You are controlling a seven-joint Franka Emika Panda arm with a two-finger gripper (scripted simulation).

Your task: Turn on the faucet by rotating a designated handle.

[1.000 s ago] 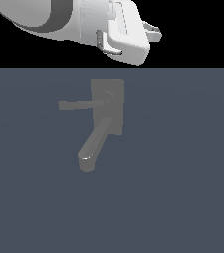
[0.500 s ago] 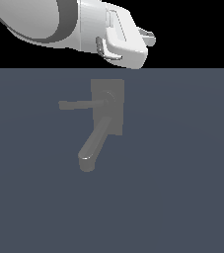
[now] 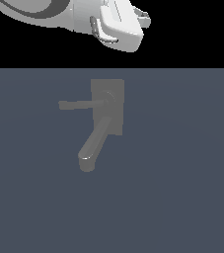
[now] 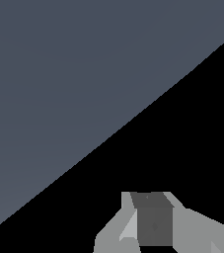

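On the exterior view's left the handle (image 3: 79, 104), a thin matte grey rod, juts from the faucet (image 3: 107, 106), untouched; to its right, high above, hovers the glossy white gripper (image 3: 144, 17), jaws' state unreadable. Best descend beside the blunt tip, then push around the hub.
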